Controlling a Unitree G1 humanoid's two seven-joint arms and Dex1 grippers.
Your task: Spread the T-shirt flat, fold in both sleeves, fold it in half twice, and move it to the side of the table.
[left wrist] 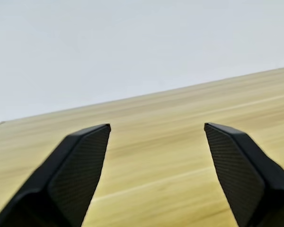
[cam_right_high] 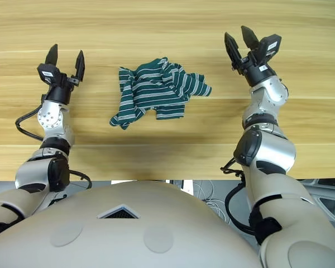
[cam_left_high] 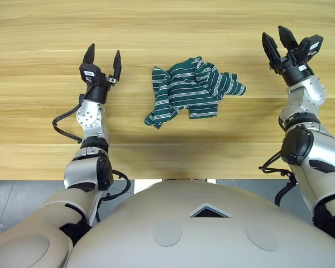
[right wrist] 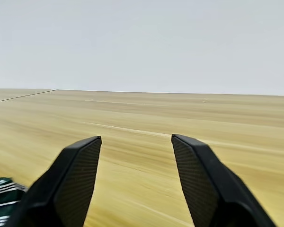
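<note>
A crumpled dark-green T-shirt with thin white stripes [cam_left_high: 192, 89] is seen bunched in a loose heap on the light wooden plank-grained table [cam_left_high: 39, 28], with no part spread flat. One narrow lobe of cloth is trailed out from the heap toward the robot and its left; another (possibly a sleeve, though this cannot be told) is pointed toward the robot's right.

To the left of the T-shirt, well apart from it, the black two-fingered left gripper [cam_left_high: 104, 53] is held with its fingers [left wrist: 80, 165] spread wide and nothing between them, only bare wood being framed there.

To the right of the T-shirt, again well apart and slightly farther from the robot than the heap, the black right gripper [cam_left_high: 274, 34] is likewise parted and empty. A small corner of the striped fabric is caught beside one of its fingers [right wrist: 71, 184] in the right wrist view.

Beyond the T-shirt, past the table's far edge, a plain pale grey wall [left wrist: 132, 42] is shown.
</note>
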